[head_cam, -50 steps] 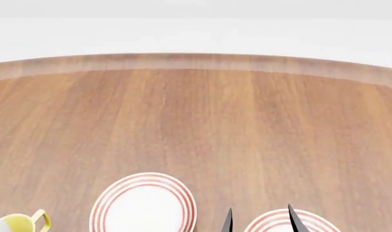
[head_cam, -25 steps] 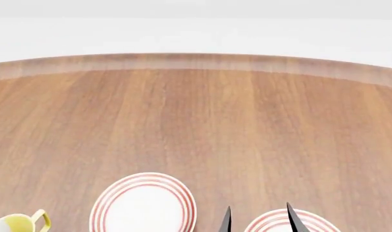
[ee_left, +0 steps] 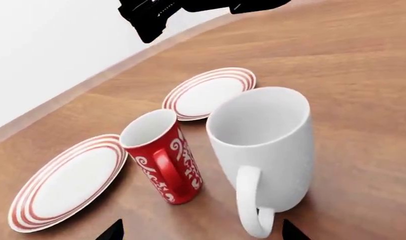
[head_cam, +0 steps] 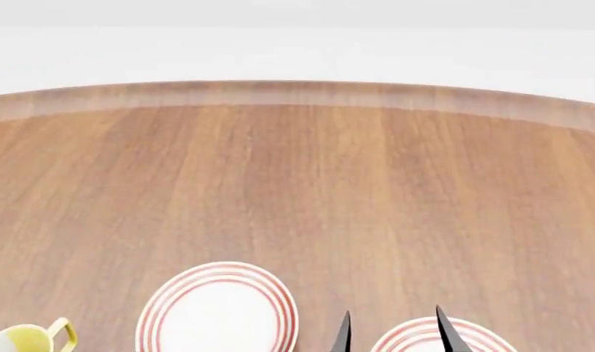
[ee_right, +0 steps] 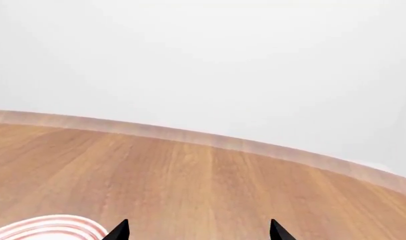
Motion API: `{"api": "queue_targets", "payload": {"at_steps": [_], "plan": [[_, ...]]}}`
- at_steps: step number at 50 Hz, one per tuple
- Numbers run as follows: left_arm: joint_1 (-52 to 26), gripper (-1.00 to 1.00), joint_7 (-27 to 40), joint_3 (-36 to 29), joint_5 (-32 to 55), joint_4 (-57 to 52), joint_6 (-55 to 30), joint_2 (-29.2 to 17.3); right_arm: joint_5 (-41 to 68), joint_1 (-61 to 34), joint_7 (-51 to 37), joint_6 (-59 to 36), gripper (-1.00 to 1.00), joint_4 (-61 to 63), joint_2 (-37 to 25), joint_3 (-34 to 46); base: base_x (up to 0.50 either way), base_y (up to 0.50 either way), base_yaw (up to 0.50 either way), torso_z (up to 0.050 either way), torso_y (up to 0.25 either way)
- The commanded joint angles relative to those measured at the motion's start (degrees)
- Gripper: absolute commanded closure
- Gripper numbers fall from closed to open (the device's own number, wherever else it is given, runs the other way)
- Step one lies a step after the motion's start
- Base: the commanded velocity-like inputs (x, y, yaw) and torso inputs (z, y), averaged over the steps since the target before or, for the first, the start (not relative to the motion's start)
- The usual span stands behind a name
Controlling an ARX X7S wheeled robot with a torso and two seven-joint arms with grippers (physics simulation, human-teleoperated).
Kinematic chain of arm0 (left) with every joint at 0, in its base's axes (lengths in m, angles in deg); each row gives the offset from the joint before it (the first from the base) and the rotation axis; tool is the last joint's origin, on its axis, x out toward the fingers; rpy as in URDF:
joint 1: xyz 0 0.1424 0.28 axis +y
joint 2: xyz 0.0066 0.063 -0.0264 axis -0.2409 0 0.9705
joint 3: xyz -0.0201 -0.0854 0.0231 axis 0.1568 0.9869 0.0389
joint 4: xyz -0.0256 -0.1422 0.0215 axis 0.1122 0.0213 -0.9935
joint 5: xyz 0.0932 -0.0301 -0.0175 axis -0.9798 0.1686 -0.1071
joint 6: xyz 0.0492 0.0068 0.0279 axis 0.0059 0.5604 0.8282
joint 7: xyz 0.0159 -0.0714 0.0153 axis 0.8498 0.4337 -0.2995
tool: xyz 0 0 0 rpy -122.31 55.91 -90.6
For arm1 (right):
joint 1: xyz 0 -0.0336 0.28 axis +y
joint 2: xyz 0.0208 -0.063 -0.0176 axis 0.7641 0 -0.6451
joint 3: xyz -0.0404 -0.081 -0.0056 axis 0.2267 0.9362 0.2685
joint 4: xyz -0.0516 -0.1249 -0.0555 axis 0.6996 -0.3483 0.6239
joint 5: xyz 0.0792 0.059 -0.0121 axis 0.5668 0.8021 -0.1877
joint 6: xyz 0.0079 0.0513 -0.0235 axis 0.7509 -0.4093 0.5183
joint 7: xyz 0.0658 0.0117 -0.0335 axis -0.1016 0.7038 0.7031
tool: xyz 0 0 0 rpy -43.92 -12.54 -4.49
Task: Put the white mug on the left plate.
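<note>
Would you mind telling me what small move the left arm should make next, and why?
Probably ease the left gripper forward onto the white mug. Its fingertips are spread wide apart and hold nothing, the mug stands upright on the table just ahead with its handle toward the camera, and the red mug sits close beside it, so approach carefully.

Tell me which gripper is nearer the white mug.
Left. The left gripper sits open just short of the white mug, facing its handle. The right gripper hangs over the far plate, beyond the mug, which its own camera does not show.
</note>
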Motion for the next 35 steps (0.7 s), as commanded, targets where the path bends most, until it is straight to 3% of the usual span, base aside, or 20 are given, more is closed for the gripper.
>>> {"api": "queue_targets", "payload": {"at_steps": [1, 35], "plan": [[-5.2, -1.0, -3.1, -3.4, 2.4, 5.1, 1.0, 1.2, 0.4, -0.2, -0.4, 0.1, -1.0, -0.1, -0.3, 0.3, 0.0, 0.0, 0.0, 0.0, 0.0], [-16.5, -1.0, -13.5, -10.5, 8.4, 15.2, 0.0, 3.7, 1.1, -0.9, -1.6, -1.4, -1.0, 1.8, -1.3, 1.5, 0.0, 0.0, 0.0, 0.0, 0.0]]}}
